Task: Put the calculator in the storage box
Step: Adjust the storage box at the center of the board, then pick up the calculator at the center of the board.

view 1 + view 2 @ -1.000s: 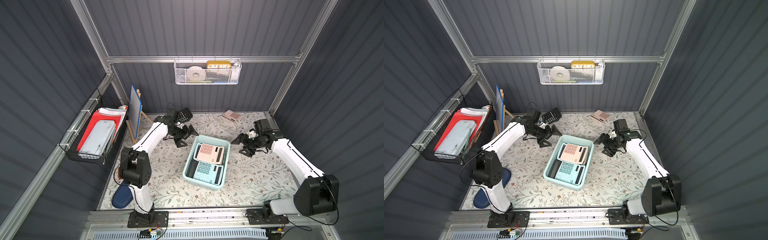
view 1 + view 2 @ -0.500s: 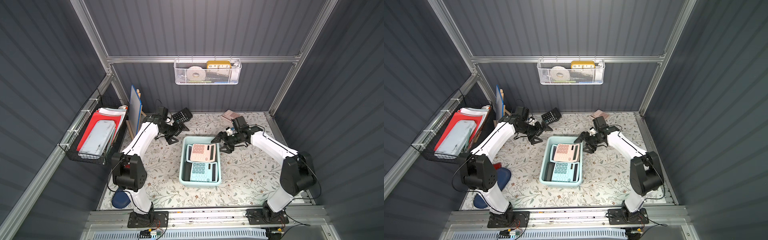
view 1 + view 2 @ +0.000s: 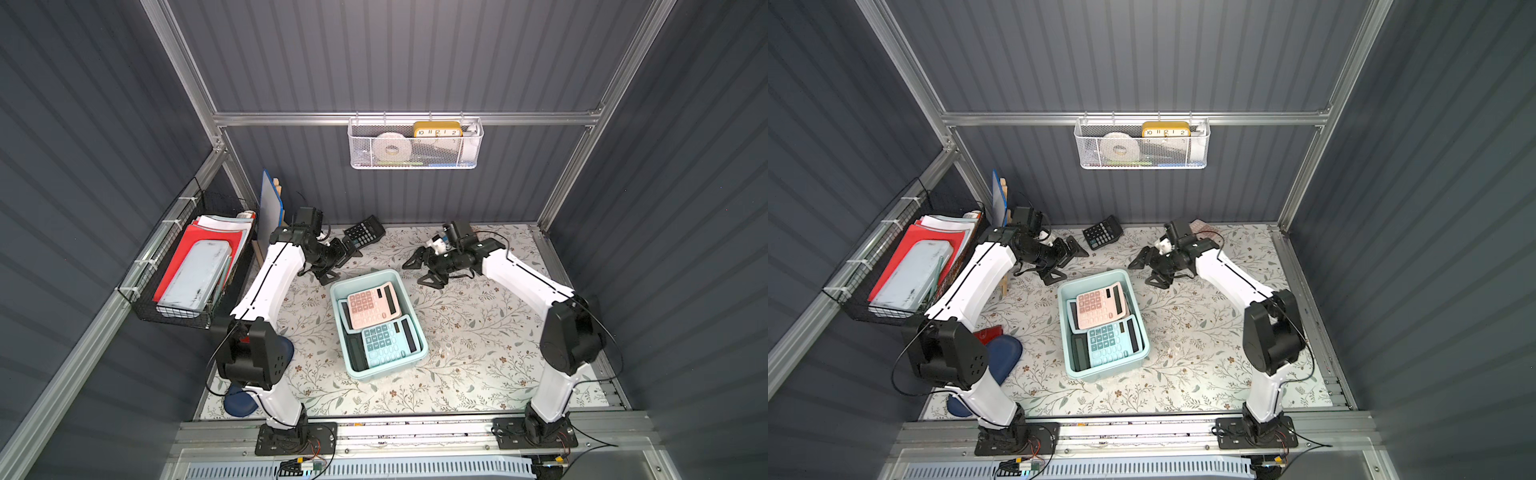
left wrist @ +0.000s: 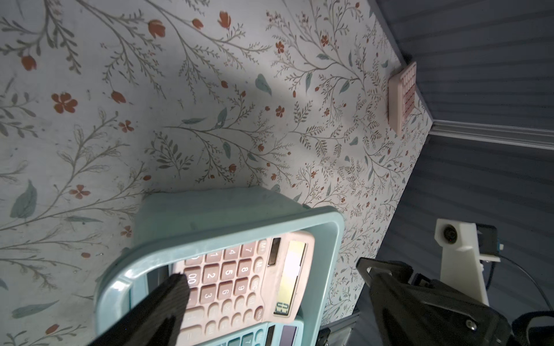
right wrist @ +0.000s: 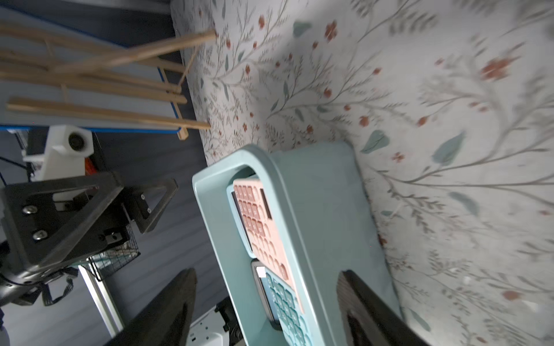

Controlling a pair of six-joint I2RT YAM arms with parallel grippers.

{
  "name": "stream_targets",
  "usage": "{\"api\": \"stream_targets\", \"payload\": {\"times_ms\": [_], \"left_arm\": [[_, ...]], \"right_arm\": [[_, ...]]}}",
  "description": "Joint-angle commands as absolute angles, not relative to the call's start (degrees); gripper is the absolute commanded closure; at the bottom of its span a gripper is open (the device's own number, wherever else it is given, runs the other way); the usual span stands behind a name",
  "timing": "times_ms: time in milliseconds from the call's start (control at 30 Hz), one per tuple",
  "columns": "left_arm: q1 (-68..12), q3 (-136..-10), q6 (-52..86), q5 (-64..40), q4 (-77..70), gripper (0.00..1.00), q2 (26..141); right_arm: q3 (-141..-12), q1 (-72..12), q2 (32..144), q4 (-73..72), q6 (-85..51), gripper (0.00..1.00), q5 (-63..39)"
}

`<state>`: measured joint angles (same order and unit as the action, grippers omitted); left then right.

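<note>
Pink plastic calculator [image 3: 371, 306] and teal plastic calculator [image 3: 384, 344] were seen inside pale mint-blue plastic storage box [image 3: 386, 371]; left gripper [image 3: 338, 262] and right gripper [image 3: 419, 272] were spread wide, empty, near its far end.

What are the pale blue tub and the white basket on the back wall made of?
The storage box looks like moulded plastic, smooth, slightly matte: one piece, rolled rim, rounded corners. The wall basket is probably white-coated metal mesh: fine holes, thin wire rim.

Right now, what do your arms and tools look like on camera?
The left arm and right arm have glossy white shells, black joints and loose black cables. The left tool and right tool are black with open triangular frames.
</note>
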<state>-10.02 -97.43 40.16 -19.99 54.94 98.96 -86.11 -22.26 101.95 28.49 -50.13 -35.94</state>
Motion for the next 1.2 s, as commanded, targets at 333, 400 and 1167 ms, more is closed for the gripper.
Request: {"api": "stream_targets", "payload": {"times_ms": [333, 400, 1167], "left_arm": [[-10.10, -111.74, 39.32, -21.45, 58.04, 0.01, 107.78], [-10.02, -112.86, 39.05, -21.42, 58.53, 0.01, 108.59], [-6.91, -111.03, 41.21, -17.91, 60.09, 0.01, 107.44]], "right_arm": [[-72.53, -5.70, 103.18, -1.47, -78.20, 0.19, -25.04], [-72.16, -4.06, 105.14, -4.48, -81.75, 0.19, -23.60], [-89.50, 1.87, 139.45, -25.56, -103.34, 0.24, -23.72]]}}
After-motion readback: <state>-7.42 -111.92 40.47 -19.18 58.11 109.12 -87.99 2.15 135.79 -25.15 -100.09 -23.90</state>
